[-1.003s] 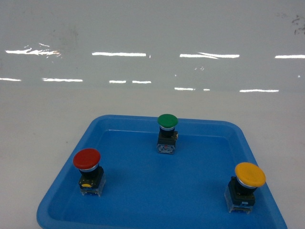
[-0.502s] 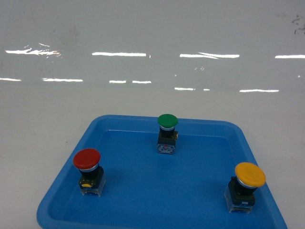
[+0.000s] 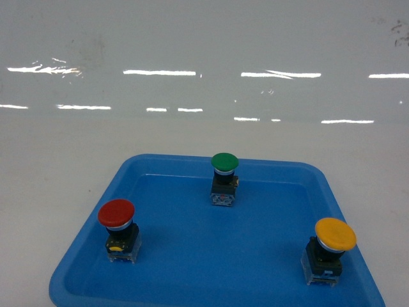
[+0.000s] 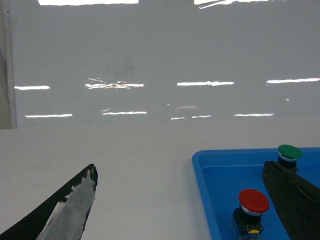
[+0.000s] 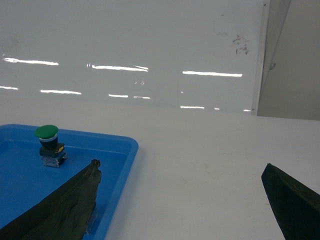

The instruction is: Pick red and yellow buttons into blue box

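Nothing between (spread) left jaws

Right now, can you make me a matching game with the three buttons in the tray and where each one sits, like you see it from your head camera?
Things:
1. red button
2. green button
3. yellow button

Places in the shallow blue tray, head view:
A. near right, close to the rim
B. far side, about the middle
C. near left

Pairs: 1-C, 2-B, 3-A
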{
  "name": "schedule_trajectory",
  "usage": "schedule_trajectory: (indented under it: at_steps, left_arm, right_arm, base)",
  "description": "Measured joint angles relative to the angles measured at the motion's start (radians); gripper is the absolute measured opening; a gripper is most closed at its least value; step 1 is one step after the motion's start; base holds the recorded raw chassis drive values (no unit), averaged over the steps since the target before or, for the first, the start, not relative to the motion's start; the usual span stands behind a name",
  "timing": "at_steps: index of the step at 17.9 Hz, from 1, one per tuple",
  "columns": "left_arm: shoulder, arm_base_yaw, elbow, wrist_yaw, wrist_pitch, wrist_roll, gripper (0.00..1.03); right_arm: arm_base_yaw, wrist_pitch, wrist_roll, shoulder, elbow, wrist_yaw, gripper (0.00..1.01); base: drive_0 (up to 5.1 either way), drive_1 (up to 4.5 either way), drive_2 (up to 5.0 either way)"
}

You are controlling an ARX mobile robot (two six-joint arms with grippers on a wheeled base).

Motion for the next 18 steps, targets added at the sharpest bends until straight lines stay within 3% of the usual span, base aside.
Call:
schedule_trajectory:
  at_steps: [4,7,10,14,18]
  left_arm:
    - [0.216,-0.095,0.018,0.017,0.116,0.027,0.98]
    - [0.388,-0.15,0.061,-0.004,0.216,0.05,0.98]
    - [0.564,-0.157,0.127,-0.007,0.281,0.05,0.98]
    - [0.815,-0.171,0.294,0.018,0.319,0.027,0.98]
    - [0.872,-0.21,0.327,0.009,0.329,0.024,0.98]
  right_arm:
    - [0.051,0.1,-0.001,0.163,0.023,0.018,0.98]
    - [0.078,0.175,0.005,0.343,0.08,0.016,0.98]
    - [0.089,0.238,0.01,0.556,0.152,-0.011,0.98]
    - [0.114,0.247,-0.005,0.838,0.335,-0.071,0.98]
    - [0.163,0.218,-0.016,0.916,0.393,-0.057,0.98]
  base:
    - [0.0,0.0,0.0]
    - [0.0,0.0,0.0]
    - [0.0,0.0,0.0]
    - [0.0,0.0,0.0]
    - [0.0,0.0,0.0]
